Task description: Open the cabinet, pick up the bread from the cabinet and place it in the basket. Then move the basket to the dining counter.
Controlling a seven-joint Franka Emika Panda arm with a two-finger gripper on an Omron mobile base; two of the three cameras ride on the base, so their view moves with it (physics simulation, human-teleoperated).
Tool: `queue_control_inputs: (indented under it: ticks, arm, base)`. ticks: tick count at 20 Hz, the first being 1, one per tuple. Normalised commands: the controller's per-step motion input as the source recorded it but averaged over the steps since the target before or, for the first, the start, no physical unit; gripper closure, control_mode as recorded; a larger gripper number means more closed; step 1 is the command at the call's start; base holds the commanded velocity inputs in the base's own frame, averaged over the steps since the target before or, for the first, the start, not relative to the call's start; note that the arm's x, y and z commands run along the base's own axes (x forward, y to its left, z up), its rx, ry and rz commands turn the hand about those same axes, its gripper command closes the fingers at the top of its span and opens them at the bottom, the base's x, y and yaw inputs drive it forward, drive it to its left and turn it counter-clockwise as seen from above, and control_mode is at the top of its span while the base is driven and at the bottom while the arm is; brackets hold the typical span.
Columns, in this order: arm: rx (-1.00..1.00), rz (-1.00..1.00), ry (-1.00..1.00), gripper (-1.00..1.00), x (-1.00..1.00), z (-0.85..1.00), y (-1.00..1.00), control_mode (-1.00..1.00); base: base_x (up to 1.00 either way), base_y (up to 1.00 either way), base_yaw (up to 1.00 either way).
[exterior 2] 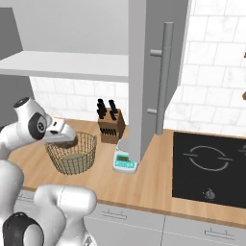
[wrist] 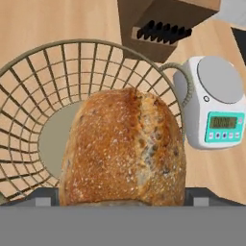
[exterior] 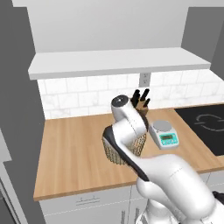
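The golden-brown bread (wrist: 124, 149) sits between my gripper's (wrist: 122, 199) fingers, inside the rim of the wire basket (wrist: 43, 86). The jaws stand wide, one finger on each side of the loaf, and the gripper is closed on it. From the right base view my gripper (exterior 2: 65, 139) dips into the basket (exterior 2: 72, 158) on the wooden counter. My arm covers most of the basket (exterior: 111, 154) from the left. The cabinet's door (exterior 2: 149, 72) hangs open, and its white shelf (exterior: 118, 61) is bare. The dining counter is out of view.
A white kitchen scale (exterior 2: 125, 161) and a knife block (exterior 2: 111, 126) stand just right of the basket. A black cooktop (exterior 2: 211, 166) lies further right. The open door's bar handle (exterior 2: 165, 79) reaches out over the counter.
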Motion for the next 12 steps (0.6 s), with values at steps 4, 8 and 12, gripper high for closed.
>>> queue_control_inputs:
  ticks: [4, 8, 12]
  arm:
    - [0.13, 0.0, 0.26, 1.0, 0.61, -0.01, 0.0, -1.0]
    - [0.11, 0.01, 0.19, 1.0, 0.4, -0.21, 0.0, -1.0]
    - [0.1, 0.02, 0.12, 1.0, 0.3, -0.39, 0.0, -1.0]
  base:
    - [0.0, 0.0, 0.0]
    - [0.0, 0.0, 0.0]
    - [0.0, 0.0, 0.0]
